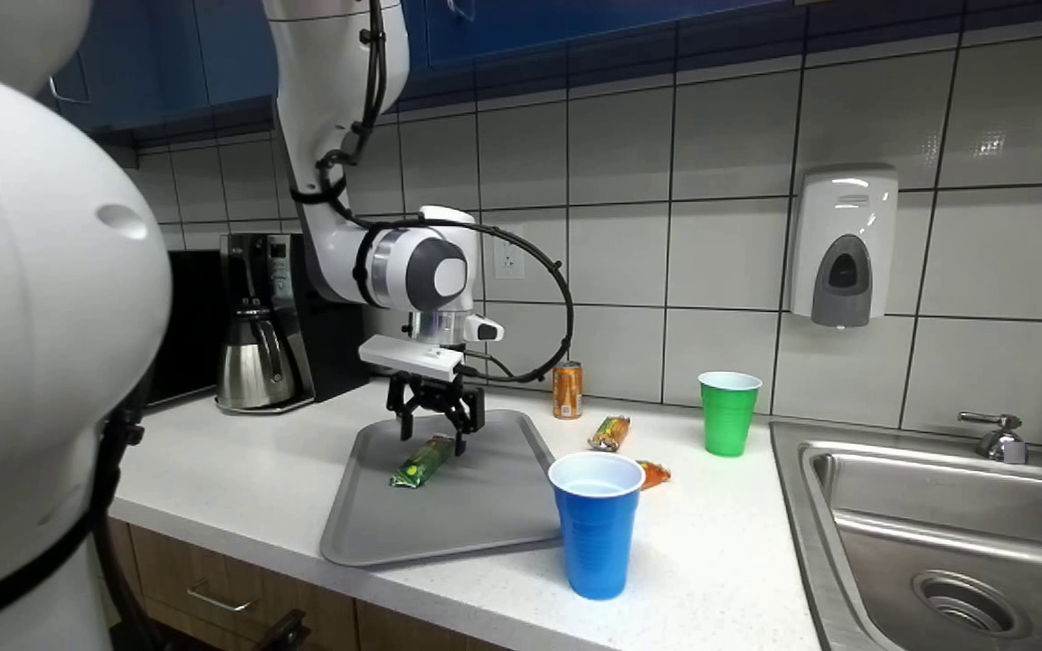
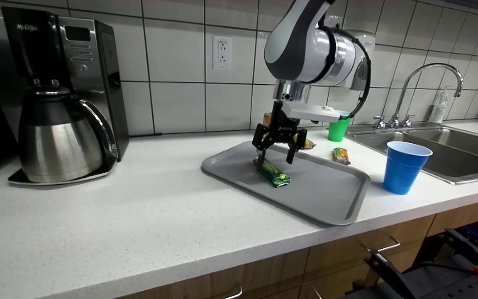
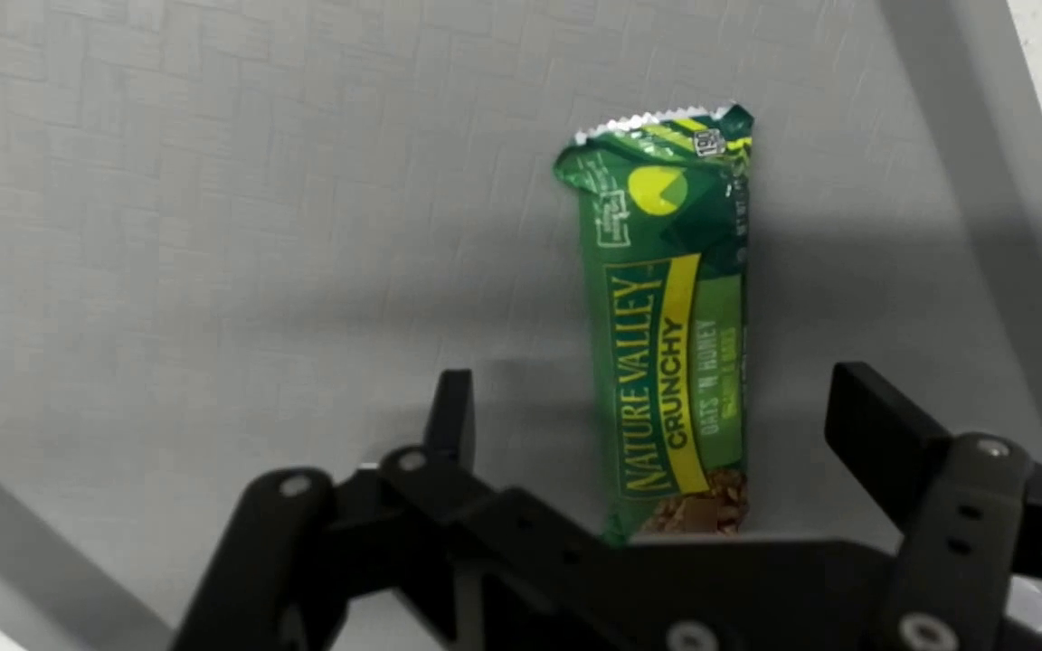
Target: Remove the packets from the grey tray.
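The pincer (image 2: 276, 159) stands released, its jaws well apart over the far end of the green packet (image 3: 668, 334), which lies on the grey tray (image 1: 485, 515), left of its middle. In an exterior view a second packet (image 1: 610, 435) and, nearer, a third packet (image 1: 655, 475) lie on the counter (image 1: 711, 551) right of the tray, with a blue cup (image 1: 595, 542) nearest.

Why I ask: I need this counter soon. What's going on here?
A robot arm has the job of emptying the grey tray. Its tool stands open over the green packet left there, jaws to either side, not yet gripping. A second packet and a third packet already lie on the counter.
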{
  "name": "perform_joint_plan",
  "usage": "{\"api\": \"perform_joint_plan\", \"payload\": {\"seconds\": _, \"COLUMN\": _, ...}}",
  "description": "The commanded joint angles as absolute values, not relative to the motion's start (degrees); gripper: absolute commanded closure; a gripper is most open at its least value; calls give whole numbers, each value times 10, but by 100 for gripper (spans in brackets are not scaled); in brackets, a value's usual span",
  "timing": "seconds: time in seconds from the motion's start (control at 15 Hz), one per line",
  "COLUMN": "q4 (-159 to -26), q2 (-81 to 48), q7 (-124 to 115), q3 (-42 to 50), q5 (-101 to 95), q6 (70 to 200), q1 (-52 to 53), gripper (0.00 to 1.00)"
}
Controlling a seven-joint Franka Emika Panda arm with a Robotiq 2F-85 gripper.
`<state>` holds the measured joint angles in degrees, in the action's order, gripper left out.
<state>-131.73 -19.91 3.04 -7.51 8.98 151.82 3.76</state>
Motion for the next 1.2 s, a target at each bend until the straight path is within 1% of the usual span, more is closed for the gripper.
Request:
{"api": "perform_joint_plan", "payload": {"seconds": 0.0, "q4": -1302, "q2": -208, "q7": 35, "q3": -77, "q5": 76, "q6": 1503, "q1": 41, "gripper": 0}}
{"api": "perform_joint_plan", "payload": {"seconds": 0.67, "q4": -1286, "q2": -230, "q7": 13, "q3": -64, "q5": 18, "q6": 1504, "q1": 65, "gripper": 0}}
{"api": "perform_joint_plan", "payload": {"seconds": 0.73, "q4": -1285, "q2": -232, "q7": 14, "q3": -65, "q5": 18, "q6": 1505, "q1": 65, "gripper": 12}}
{"api": "perform_joint_plan", "payload": {"seconds": 0.8, "q4": -1283, "q2": -233, "q7": 14, "q3": -64, "q5": 16, "q6": 1505, "q1": 66, "gripper": 28}}
{"api": "perform_joint_plan", "payload": {"seconds": 0.87, "q4": -1282, "q2": -234, "q7": 14, "q3": -63, "q5": 14, "q6": 1505, "q1": 66, "gripper": 34}}
{"api": "perform_joint_plan", "payload": {"seconds": 0.93, "q4": -1282, "q2": -234, "q7": 14, "q3": -63, "q5": 14, "q6": 1505, "q1": 66, "gripper": 44}}
{"api": "perform_joint_plan", "payload": {"seconds": 1.07, "q4": -1281, "q2": -235, "q7": 15, "q3": -63, "q5": 12, "q6": 1505, "q1": 67, "gripper": 60}}
{"api": "perform_joint_plan", "payload": {"seconds": 1.13, "q4": -1282, "q2": -234, "q7": 15, "q3": -63, "q5": 11, "q6": 1506, "q1": 67, "gripper": 66}}
